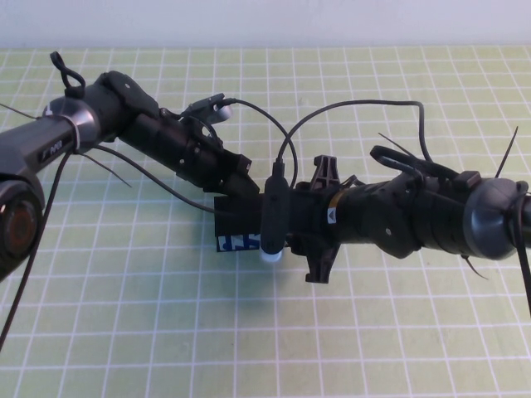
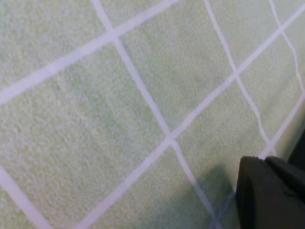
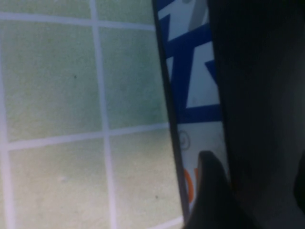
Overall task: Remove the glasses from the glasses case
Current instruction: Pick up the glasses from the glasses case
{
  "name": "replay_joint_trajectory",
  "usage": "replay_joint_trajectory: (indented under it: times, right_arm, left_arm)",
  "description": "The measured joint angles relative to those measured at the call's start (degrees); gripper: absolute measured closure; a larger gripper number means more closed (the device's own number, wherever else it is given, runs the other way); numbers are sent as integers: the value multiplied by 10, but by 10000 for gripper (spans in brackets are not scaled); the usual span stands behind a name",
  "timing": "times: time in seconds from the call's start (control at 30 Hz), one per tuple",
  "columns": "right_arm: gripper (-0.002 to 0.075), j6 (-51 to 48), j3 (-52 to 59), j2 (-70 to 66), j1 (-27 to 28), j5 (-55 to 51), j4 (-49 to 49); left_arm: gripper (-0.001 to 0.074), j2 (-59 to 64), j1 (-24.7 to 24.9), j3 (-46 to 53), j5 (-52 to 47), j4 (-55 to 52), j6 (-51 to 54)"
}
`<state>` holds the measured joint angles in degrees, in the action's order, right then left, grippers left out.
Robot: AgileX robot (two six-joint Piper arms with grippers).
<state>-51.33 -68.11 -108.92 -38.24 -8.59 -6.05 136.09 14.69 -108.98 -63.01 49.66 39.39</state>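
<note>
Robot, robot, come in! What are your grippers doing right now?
Left gripper over the glasses case, far end. Right gripper open, at its right end. Glasses not visible. Cable draped across the view.

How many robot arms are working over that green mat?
2. The left arm reaches in from the left, its tool at the glasses case. The right arm comes from the right, its tool open beside the case.

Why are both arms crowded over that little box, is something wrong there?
Nothing looks damaged or spilled. The black rectangular glasses case with the blue-printed side strip sits flat on the green checked mat, mostly hidden. The left hand is at its far side; the right hand, open, is beside it.
</note>
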Motion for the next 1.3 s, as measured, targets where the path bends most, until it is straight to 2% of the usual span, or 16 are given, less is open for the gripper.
replay_joint_trajectory:
  times: [0.17,0.37,0.57,0.87,1.3]
  right_arm:
    - [406,0,-9,-8,9,0,0]
    - [477,-1,-10,-10,12,-1,-9]
    - [508,-1,-10,-10,12,7,-16]
    - [678,-7,-12,-10,12,10,-19]
    - [719,-8,-34,-2,10,9,-5]
  left_arm:
    - [739,0,0,0,-4,-1,0]
    - [739,0,0,0,-8,-1,0]
    - [739,0,0,0,-13,-2,1]
    - [739,0,0,-1,-16,-2,3]
    - [739,-18,-11,-1,-3,-11,15]
